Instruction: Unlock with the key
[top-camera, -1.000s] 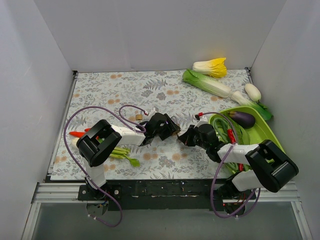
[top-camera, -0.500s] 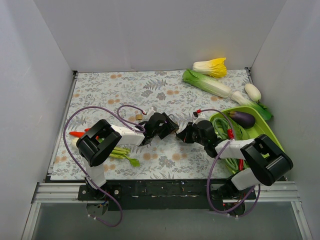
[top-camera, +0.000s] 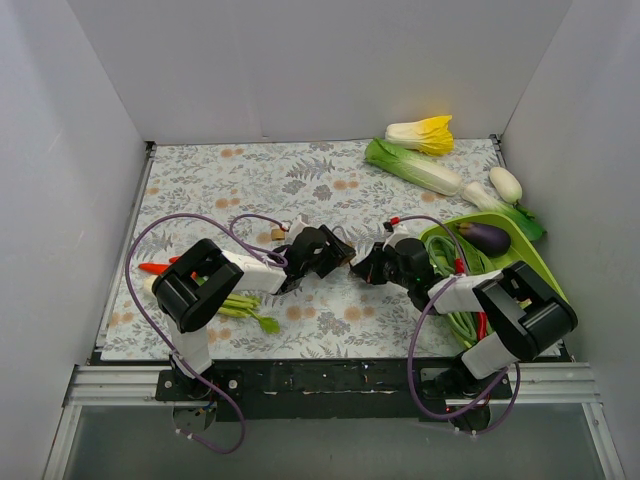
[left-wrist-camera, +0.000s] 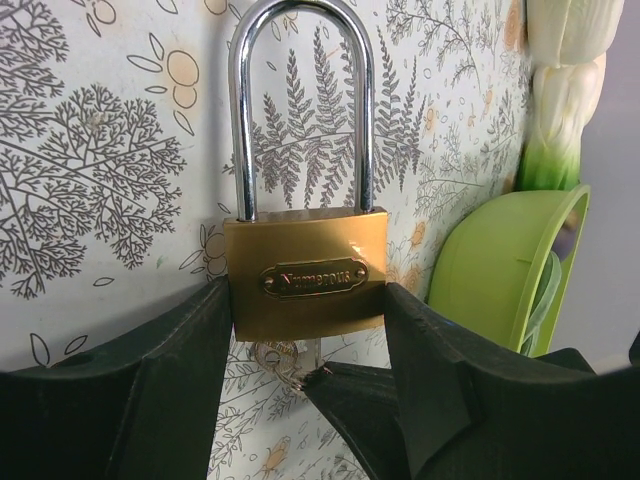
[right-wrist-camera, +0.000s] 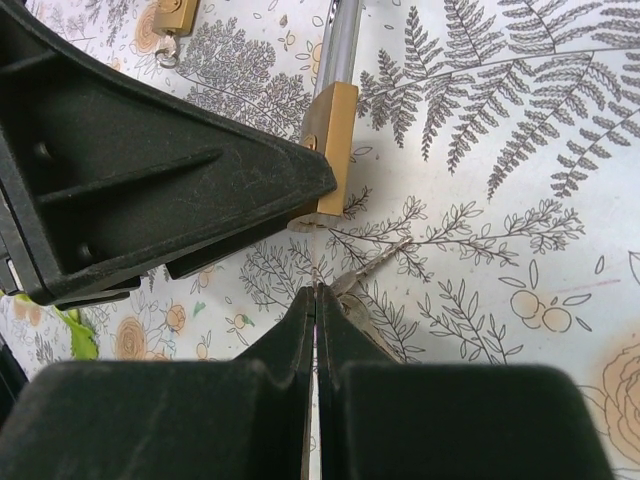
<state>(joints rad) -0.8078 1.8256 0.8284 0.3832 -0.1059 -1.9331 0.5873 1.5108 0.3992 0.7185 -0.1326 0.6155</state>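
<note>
- A green tray (top-camera: 533, 262) sits at the right of the overhead view. It holds a purple eggplant (top-camera: 486, 237) and long green stems (top-camera: 443, 260). Its rim is near my right gripper (top-camera: 362, 266).
- White walls (top-camera: 60, 150) close in the floral cloth (top-camera: 200, 180) on the left, back and right. A metal rail (top-camera: 330, 378) runs along the bottom edge.
- My two grippers meet tip to tip near the middle of the overhead view. A small padlock (top-camera: 277, 234) lies near my left gripper (top-camera: 336, 250), to its upper left. A long cabbage (top-camera: 415, 167) lies well apart at the upper right.
- My left fingers (left-wrist-camera: 150, 380) are about half open, clamped on both sides of the brass padlock (left-wrist-camera: 305, 262). Its silver shackle (left-wrist-camera: 300, 60) points to the top of the left wrist view.
- My right fingers (right-wrist-camera: 285, 345) are pressed together, pinching the key (right-wrist-camera: 383, 258) at their tips.
- The key is thin, shiny and silver. In the right wrist view it slants up to the right at the centre, just below the padlock's bottom edge. In the left wrist view it glints directly under the brass body. I cannot tell whether it has entered the keyhole.
</note>
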